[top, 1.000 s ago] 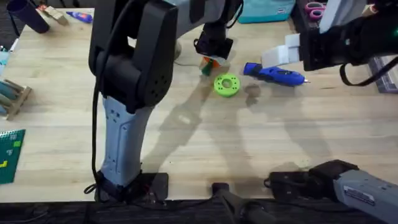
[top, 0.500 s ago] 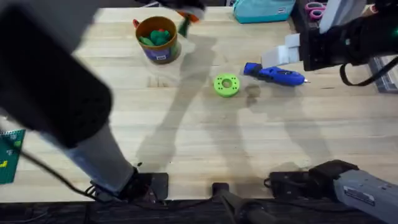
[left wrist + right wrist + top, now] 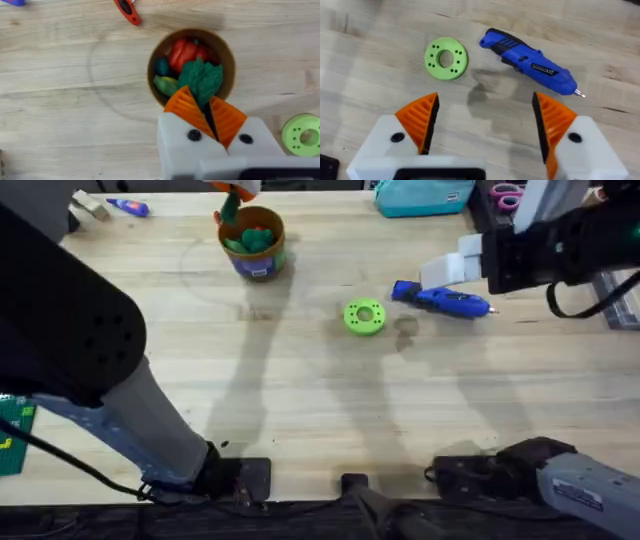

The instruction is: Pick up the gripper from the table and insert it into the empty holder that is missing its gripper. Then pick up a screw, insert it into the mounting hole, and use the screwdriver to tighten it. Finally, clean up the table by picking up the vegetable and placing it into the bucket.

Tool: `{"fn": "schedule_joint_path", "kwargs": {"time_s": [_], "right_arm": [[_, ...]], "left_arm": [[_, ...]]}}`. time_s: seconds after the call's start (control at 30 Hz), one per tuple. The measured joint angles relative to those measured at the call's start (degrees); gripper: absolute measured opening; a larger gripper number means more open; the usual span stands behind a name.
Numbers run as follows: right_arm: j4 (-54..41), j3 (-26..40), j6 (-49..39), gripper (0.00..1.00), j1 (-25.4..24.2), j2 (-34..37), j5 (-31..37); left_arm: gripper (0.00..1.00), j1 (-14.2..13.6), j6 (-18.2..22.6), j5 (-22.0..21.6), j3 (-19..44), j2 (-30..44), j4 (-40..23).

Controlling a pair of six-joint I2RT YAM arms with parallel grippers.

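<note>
- Worktop [image 3: 330, 410] of pale wooden planks carries everything you see here.
- Your left hand [image 3: 205, 112] hangs right over the bucket [image 3: 253, 242] at the far left-centre of the worktop, its orange pads [image 3: 182, 107] pressed in on a dark green vegetable [image 3: 201, 80] that sits at the bucket's mouth.
- In the left wrist view the bucket already has a red piece [image 3: 186, 52], a dark teal piece [image 3: 161, 66] and a yellow-green piece [image 3: 165, 85] inside, crowding the space under the held vegetable.
- A small red tool [image 3: 127, 11] lies on the wood just beyond the bucket, apart from it.
- Your left arm [image 3: 80, 350] looms large and dark across the left of the overhead view, hiding much of the worktop there.
- Your right hand [image 3: 482, 125] hovers with its fingers spread wide and nothing between them.
- The screwdriver [image 3: 530, 62] lies flat on the worktop ahead of the right hand, silver tip pointing away from the green ring [image 3: 446, 58].
- That bright green ring lies near the screwdriver's blunt end, not touching it.
- A teal case [image 3: 425, 195] stands at the far edge, and a blue marker [image 3: 128, 206] lies at the far left corner.
</note>
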Motion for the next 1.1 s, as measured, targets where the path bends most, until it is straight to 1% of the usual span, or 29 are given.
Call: {"fn": "schedule_joint_path", "kwargs": {"time_s": [0.17,0.37,0.53,0.7,0.73,0.9,0.93,1.0,1.1], "right_arm": [[0.00,0.00,0.00,0.997,0.00,0.00,0.00],[0.00,0.00,0.00,0.997,0.00,0.00,0.02],[-0.02,0.00,0.00,0.997,0.00,0.00,0.00],[0.00,0.00,0.00,0.997,0.00,0.00,0.00],[0.00,0.00,0.00,0.997,0.00,0.00,0.00],[0.00,0.00,0.00,0.997,0.00,0.00,0.00],[0.00,0.00,0.00,0.997,0.00,0.00,0.00],[-0.02,0.00,0.00,0.997,0.00,0.00,0.00],[0.00,0.00,0.00,0.997,0.00,0.00,0.00]], "left_arm": [[0.004,1.84,1.12,0.00,0.00,1.84,1.42],[0.004,3.18,1.54,0.02,0.00,6.79,5.00],[0.004,3.71,1.71,0.02,0.00,9.99,5.24],[0.004,3.69,1.74,0.04,0.00,10.56,5.30],[0.073,3.69,2.17,-0.04,0.00,10.56,5.37],[0.864,3.69,2.13,0.02,0.00,10.56,5.42],[0.952,3.69,2.02,0.02,0.00,10.54,5.41],[0.984,3.69,1.98,0.02,0.00,10.56,5.41],[0.986,3.69,1.98,0.03,0.00,10.56,4.74]]}}
